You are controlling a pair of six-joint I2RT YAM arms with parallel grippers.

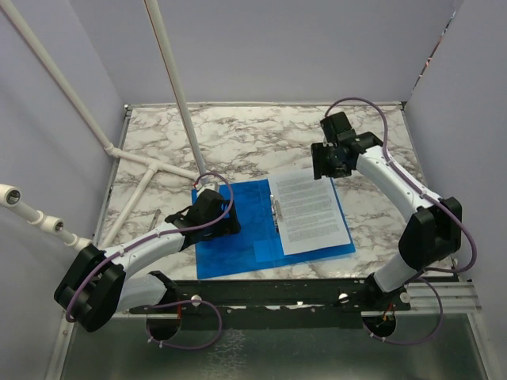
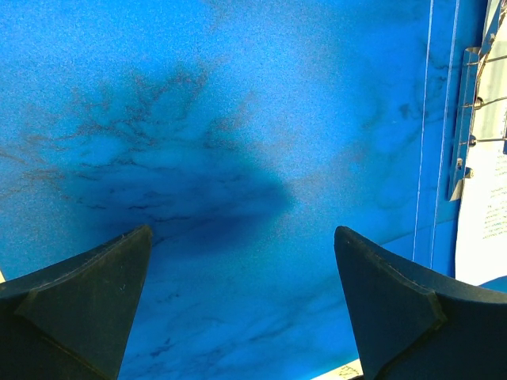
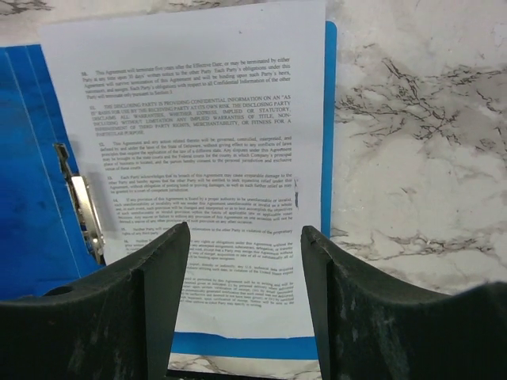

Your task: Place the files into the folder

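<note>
Folder [image 1: 238,253] open flat; paper [image 1: 310,212] on 3 o'clock half, edge at clip [image 1: 276,207]. Left gripper [image 2: 243,230] spread over 9 o'clock half, likely steadying. Right gripper [image 3: 245,228] spread above paper, empty.

Print on the files [image 1: 310,212] too small to read (overhead), folder [image 1: 238,255] partly hidden under left pincer [image 1: 215,212], clip [image 2: 462,134] cut off at edge
</note>
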